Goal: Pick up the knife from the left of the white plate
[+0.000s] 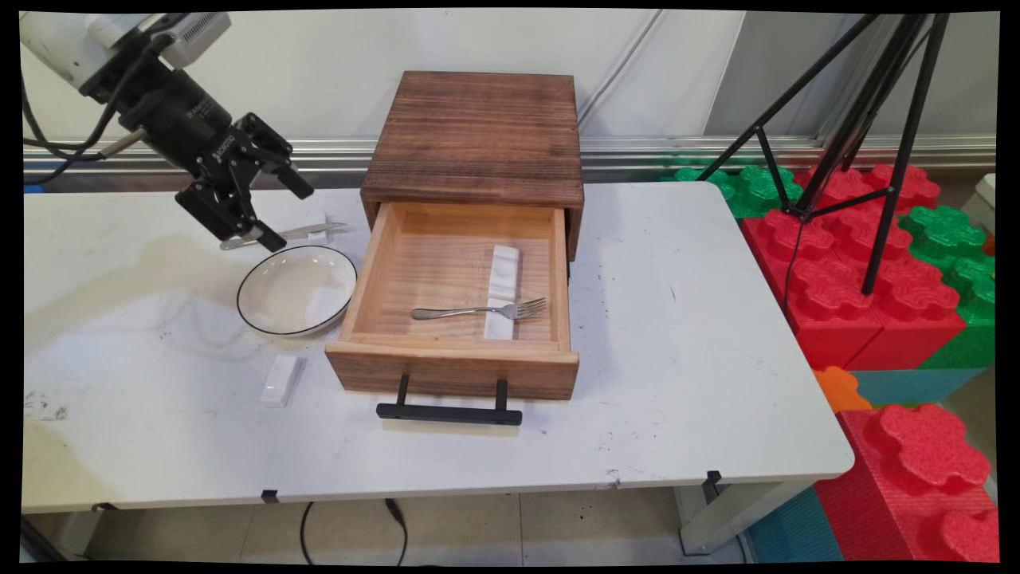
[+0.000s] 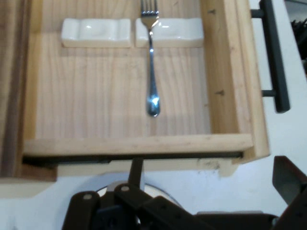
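The black two-finger gripper [image 1: 280, 214] hangs in the upper left of the main view with its fingers spread wide and nothing between them, above the white table [image 1: 701, 351]. Just below it lies a silver knife [image 1: 275, 236] propped on a small white ceramic rest [image 1: 318, 227], and below that sits a round white bowl with a thin black rim [image 1: 296, 289]. In the lower left of the frame another white ceramic rest [image 1: 280, 379] lies alone on the table.

At the centre stands a dark wooden box [image 1: 478, 135] with its light wooden drawer [image 1: 454, 363] pulled out toward the bottom of the frame, its black bar handle [image 1: 449, 413] in front. Inside the drawer a silver fork [image 1: 478, 310] lies crosswise, its tines resting on one of two white ceramic rests [image 1: 502, 291] set end to end.

In the hand view the fork [image 2: 151, 62] runs down from the top centre, and the pair of rests [image 2: 132, 32] spans the top of the drawer floor
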